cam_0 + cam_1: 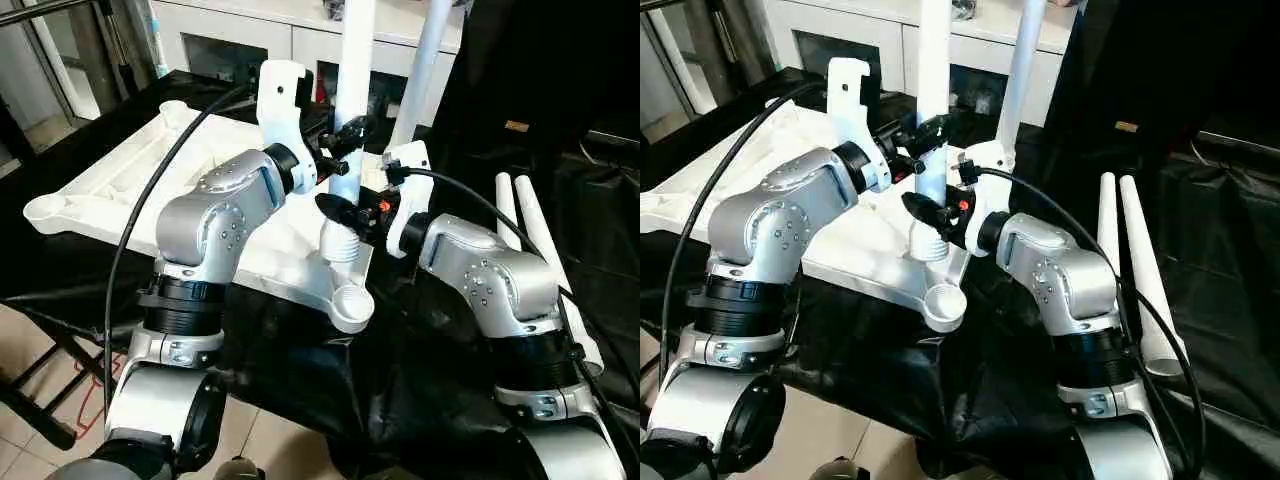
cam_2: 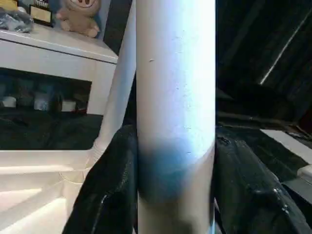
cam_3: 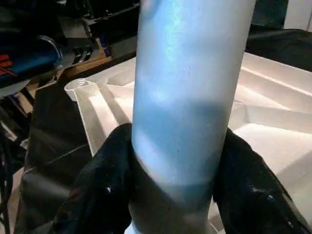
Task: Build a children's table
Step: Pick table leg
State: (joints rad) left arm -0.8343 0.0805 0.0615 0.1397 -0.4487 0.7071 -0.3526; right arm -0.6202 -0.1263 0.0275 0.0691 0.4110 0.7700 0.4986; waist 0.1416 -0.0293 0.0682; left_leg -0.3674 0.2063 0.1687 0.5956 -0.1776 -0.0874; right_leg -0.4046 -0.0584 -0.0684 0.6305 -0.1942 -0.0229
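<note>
An upright leg (image 1: 352, 60) is gripped by both sets of fingers, left gripper (image 2: 170, 195) and right gripper (image 3: 175, 195); a plush toy (image 2: 80, 17) gets caught by the left wrist view.

Access around the upright leg (image 1: 352, 60) is restricted: left gripper (image 1: 340, 140) at nine o'clock, right gripper (image 1: 358, 212) at three o'clock, both closed against it. A second upright leg (image 1: 425, 60) stands just beyond at one o'clock. Two loose legs (image 1: 1130, 270) block the black cloth (image 1: 1220, 290) at three o'clock. The tabletop (image 1: 120, 180) at nine o'clock lies open.
</note>
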